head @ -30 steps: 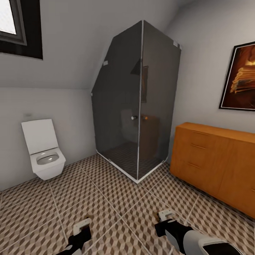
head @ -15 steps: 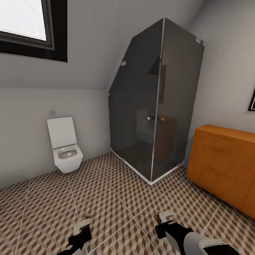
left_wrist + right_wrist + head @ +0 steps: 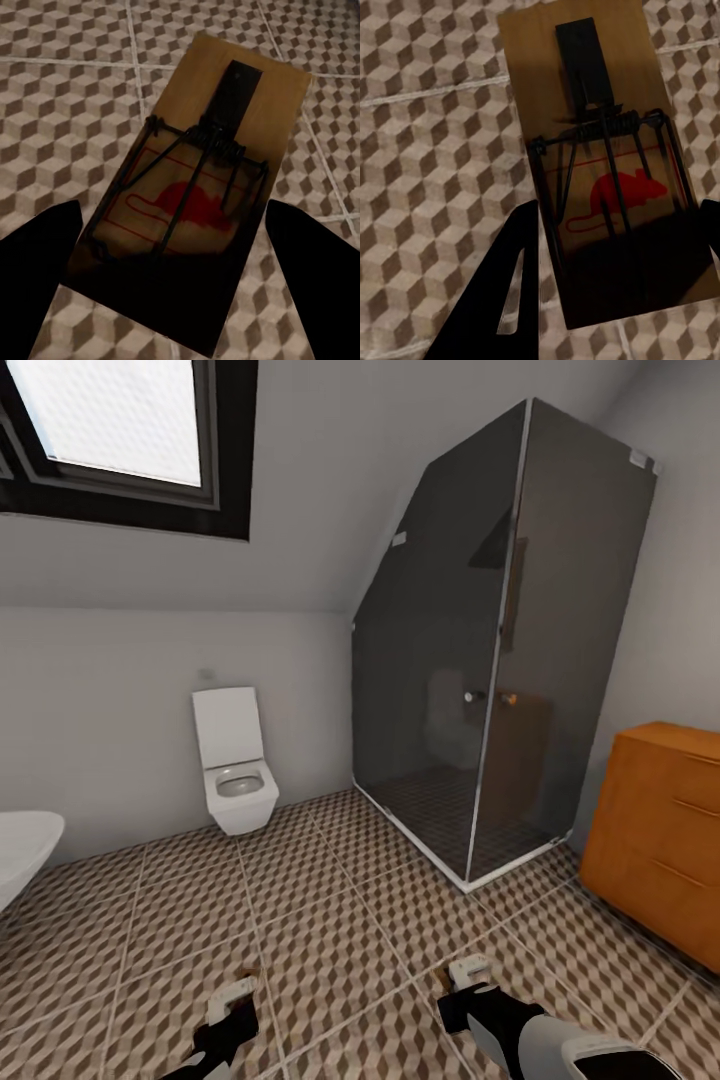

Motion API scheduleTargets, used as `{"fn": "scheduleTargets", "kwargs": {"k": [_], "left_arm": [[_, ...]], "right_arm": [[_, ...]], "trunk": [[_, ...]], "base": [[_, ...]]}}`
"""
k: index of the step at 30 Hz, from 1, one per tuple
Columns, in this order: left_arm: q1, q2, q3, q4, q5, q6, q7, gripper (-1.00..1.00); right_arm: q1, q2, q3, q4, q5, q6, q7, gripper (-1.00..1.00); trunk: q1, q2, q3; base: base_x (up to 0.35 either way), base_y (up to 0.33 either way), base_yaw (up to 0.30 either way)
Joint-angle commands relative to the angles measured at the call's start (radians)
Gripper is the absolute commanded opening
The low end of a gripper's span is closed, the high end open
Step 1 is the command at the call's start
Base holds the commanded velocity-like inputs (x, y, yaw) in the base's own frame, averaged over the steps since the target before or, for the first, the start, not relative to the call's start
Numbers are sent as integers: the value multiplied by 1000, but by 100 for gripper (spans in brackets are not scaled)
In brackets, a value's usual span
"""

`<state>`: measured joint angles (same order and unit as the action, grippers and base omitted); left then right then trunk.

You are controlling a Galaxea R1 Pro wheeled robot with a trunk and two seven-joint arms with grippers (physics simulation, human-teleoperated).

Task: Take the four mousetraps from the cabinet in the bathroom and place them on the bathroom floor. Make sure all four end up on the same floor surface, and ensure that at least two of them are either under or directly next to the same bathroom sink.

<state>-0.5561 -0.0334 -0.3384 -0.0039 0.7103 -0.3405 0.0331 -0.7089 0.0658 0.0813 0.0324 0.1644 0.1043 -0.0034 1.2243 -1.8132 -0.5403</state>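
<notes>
Each gripper carries a mousetrap above the cube-patterned bathroom floor [image 3: 330,950]. In the left wrist view a tan board with a dark spring and red mouse print, the mousetrap [image 3: 202,172], sits between two dark fingers [image 3: 41,251]. The other mousetrap [image 3: 607,150] shows the same way in the right wrist view, beside a dark finger [image 3: 506,292]. Low in the head view are my left gripper [image 3: 237,992] and right gripper [image 3: 468,968], both with fingers apart around a mousetrap, hovering over the tiles. The orange-brown cabinet [image 3: 665,840] stands at the right edge, drawers closed. The sink is out of view.
A white wall-hung toilet [image 3: 238,780] is against the far wall. A dark glass shower enclosure [image 3: 480,660] fills the back right corner. A rounded white rim [image 3: 20,850] pokes in at the left edge. A window [image 3: 120,430] sits in the sloped ceiling.
The camera has swung left: toilet and shower slid right in the picture, the cabinet moved toward the right edge, and the white rim came into view. Both grippers keep their traps.
</notes>
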Motion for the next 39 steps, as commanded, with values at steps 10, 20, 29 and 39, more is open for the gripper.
{"fn": "scheduleTargets", "kwargs": {"k": [10,20,29,39], "left_arm": [[-1,1,-8,1,6,0,4,-100],[-1,1,-8,1,6,2,4,-100],[-1,1,-8,0,5,3,4,-100],[-1,1,-8,0,4,8,3,-100]], "right_arm": [[-1,0,8,1,4,3,0,-100],[-1,0,8,1,3,3,0,-100],[-1,0,8,1,3,3,0,-100],[-1,-1,8,1,1,2,1,-100]], "trunk": [[0,-1,-1],[0,-1,-1],[0,-1,-1],[0,-1,-1]], "base": [[0,0,292],[0,0,292],[0,0,292],[120,-39,146]]}}
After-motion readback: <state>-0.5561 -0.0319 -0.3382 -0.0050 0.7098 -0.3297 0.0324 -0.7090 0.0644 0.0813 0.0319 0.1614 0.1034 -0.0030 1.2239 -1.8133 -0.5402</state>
